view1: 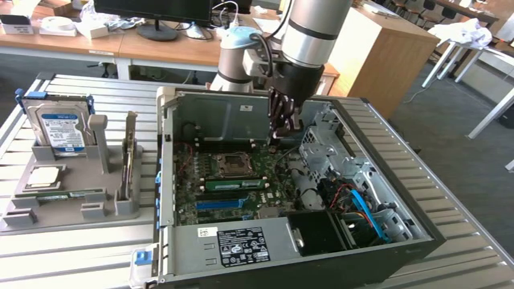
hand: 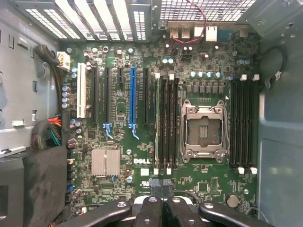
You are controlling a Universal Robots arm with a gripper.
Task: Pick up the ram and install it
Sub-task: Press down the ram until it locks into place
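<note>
A green motherboard (hand: pixel 142 161) is seen beneath the black gripper (hand: pixel 162 198); one slot (hand: pixel 132 101) on it is coloured blue, and the heatsink (hand: pixel 105 162) is ribbed silver.

Open motherboard (view1: pixel 229 180) beneath gripper (view1: pixel 283 137), between case wall (view1: pixel 213 117) and drive cage (view1: pixel 325 147).

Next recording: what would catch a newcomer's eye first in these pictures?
The open computer case on the slatted table, its green motherboard bared, draws the eye first. The arm's hand hangs shut above the board, near the processor socket, and a green ram sits in a slot beside that socket. At the exterior view's left, a hard drive stands upright in a grey holder.
</note>
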